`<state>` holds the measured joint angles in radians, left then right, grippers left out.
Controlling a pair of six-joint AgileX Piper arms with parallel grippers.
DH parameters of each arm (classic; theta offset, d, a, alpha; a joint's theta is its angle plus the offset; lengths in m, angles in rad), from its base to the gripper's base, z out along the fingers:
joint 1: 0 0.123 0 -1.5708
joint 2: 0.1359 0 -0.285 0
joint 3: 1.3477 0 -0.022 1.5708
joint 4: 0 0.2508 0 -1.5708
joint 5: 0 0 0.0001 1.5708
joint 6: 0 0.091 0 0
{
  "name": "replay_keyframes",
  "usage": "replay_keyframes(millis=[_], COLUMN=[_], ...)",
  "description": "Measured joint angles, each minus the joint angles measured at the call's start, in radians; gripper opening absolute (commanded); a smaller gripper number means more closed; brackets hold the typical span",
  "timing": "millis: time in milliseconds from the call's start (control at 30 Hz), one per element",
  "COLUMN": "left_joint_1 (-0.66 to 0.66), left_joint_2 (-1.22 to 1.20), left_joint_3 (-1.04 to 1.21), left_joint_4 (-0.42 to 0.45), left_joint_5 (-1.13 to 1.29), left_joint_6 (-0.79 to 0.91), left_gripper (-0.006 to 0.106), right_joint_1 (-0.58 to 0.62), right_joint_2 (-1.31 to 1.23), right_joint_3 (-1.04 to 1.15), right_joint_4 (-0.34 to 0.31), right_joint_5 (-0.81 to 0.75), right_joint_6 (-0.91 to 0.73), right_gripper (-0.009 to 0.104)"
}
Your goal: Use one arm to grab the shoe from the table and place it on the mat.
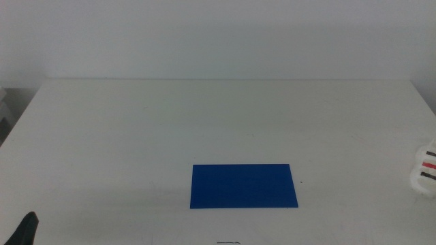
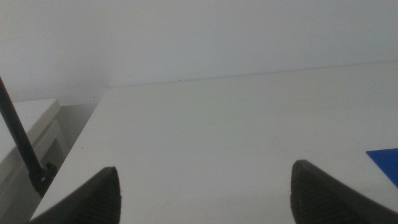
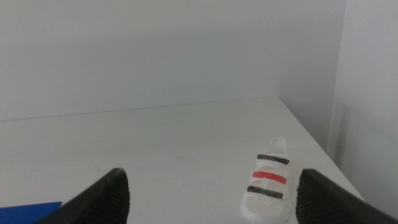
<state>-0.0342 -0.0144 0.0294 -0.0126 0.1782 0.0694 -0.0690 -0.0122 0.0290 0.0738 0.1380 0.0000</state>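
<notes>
- One large plain white flat table [image 1: 204, 122].
- One flat dark blue rectangular mat [image 1: 244, 186], near the front edge, bare.
- One small white sandal-type shoe [image 1: 426, 170], grey and red straps, at the table's right edge, well apart from the mat.
- Two grippers: left gripper [image 2: 205, 193] and right gripper [image 3: 214, 199], jaws spread, grasping nothing.

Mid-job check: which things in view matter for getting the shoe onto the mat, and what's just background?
For the job:
- shoe, at the table's right edge
- mat, bare, near the front centre
- right gripper, open, facing the shoe
- table

Not in play:
- left gripper, open, waiting at the front left
- white cabinet beside the table
</notes>
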Motion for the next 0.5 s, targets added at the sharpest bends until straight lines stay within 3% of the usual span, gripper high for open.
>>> replay_keyframes(millis=[500], left_joint_1=[0.0], left_joint_2=[0.0], left_joint_3=[0.0], left_joint_4=[0.0], left_joint_5=[0.0], left_joint_6=[0.0], left_gripper=[0.094], right_joint_1=[0.0], right_joint_2=[0.0], right_joint_3=[0.0], right_joint_4=[0.0], right_joint_5=[-0.044], right_joint_6=[-0.008], right_gripper=[0.091])
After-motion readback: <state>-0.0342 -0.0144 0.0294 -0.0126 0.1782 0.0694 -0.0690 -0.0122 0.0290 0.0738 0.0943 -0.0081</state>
